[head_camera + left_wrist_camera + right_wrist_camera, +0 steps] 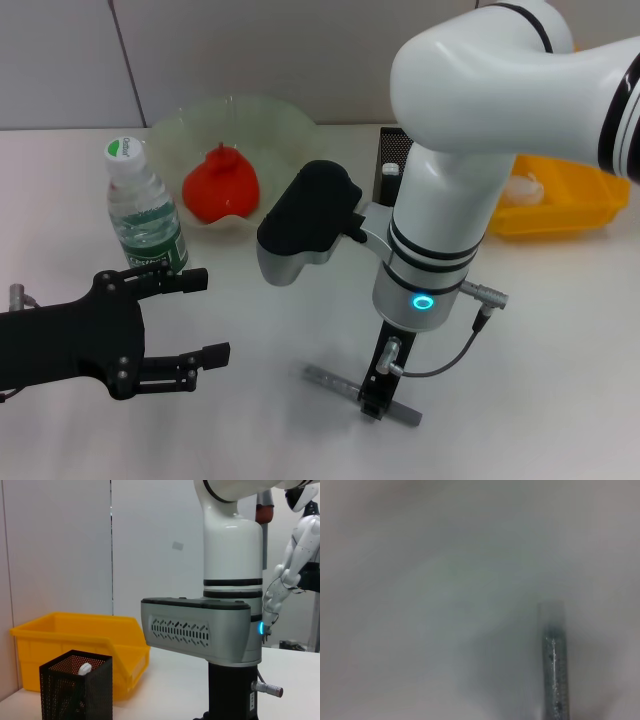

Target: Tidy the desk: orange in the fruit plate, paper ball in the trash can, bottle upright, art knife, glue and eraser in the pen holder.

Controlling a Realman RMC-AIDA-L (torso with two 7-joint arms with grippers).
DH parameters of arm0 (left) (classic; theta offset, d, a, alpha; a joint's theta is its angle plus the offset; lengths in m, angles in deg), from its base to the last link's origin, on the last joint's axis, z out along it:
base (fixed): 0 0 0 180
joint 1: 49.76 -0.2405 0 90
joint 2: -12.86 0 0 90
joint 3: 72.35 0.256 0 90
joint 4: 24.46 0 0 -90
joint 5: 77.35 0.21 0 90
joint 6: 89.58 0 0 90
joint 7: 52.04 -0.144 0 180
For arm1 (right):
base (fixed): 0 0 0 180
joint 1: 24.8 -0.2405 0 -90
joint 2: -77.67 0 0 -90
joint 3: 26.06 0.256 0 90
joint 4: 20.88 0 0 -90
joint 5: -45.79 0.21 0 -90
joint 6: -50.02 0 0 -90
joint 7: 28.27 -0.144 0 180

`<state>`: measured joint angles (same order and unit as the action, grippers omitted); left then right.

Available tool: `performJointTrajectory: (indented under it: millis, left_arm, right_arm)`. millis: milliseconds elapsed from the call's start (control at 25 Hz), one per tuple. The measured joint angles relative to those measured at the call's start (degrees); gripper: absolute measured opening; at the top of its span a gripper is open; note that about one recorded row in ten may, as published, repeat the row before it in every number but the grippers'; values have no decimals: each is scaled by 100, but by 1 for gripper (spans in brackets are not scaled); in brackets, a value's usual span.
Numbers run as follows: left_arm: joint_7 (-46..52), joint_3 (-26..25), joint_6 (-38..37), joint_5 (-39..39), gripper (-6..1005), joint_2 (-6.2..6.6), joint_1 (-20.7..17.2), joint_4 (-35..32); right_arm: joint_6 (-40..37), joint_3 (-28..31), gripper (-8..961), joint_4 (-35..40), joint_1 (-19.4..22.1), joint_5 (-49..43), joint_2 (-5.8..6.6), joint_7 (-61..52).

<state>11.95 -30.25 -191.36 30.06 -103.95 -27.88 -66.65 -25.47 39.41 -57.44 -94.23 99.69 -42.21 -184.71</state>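
While the right claw points straight down onto the knife, its grip unclear, the left claw hovers open beside the bottle.

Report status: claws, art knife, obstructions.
Right claw down on art knife, grip unclear. Left claw open, idle by upright bottle. Nothing blocking.

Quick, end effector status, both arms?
Left end effector: open, empty, near the bottle.
Right end effector: down at the art knife; grip cannot be told.
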Motion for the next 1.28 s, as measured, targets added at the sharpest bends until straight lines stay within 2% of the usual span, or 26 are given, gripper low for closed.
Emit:
performJointTrajectory:
  millis: [840, 1040, 1280]
  left_arm:
    - [0, 0, 1, 0, 846, 0, 2, -9]
    - [0, 0, -1, 0, 846, 0, 6, -9]
    - [-2, 0, -7, 0, 846, 0, 9, -9]
  right_arm:
    - [9, -161, 267, -54, 0, 34, 0, 0]
    - [9, -158, 190, -37, 6, 34, 0, 6]
    - [58, -91, 171, -85, 86, 33, 0, 9]
